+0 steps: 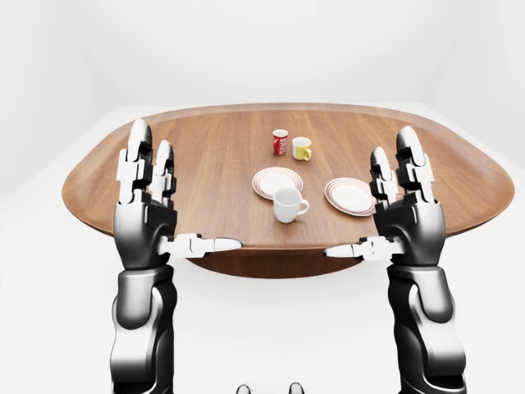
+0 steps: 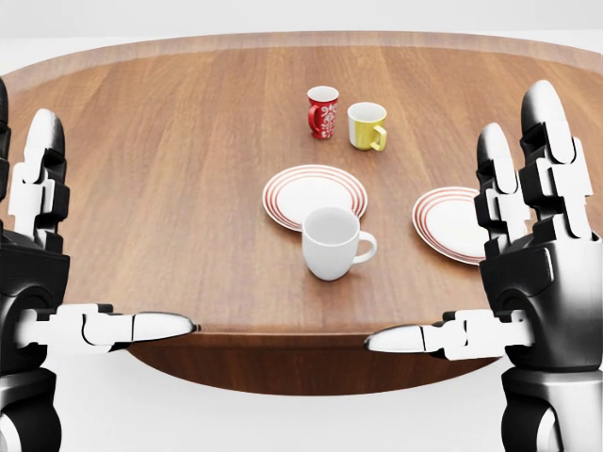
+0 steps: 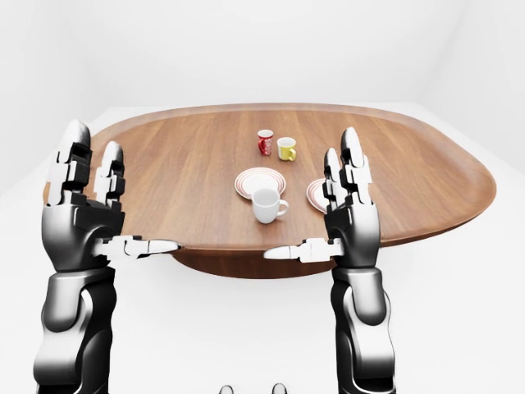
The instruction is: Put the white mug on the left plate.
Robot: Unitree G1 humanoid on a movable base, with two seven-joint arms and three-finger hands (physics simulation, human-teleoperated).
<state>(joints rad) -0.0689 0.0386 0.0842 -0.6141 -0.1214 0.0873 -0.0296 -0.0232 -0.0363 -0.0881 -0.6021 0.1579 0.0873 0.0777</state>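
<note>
Nothing is done: white mug [image 2: 331,243] sits beside left plate [image 2: 314,195]; left hand [image 1: 148,201] and right hand [image 1: 406,205] hover spread, empty.

Oval wooden table [image 2: 170,188]: white mug [image 2: 332,244], two striped plates [image 2: 315,195], red mug [image 2: 322,112], yellow mug [image 2: 366,125].

Smooth wood-grain table [image 2: 188,169] with soft sheen, glossy ceramic-looking white mug [image 2: 332,243], shiny metallic black-and-silver hands.

R hand [image 2: 542,273] hides right plate [image 2: 448,226] edge.
</note>
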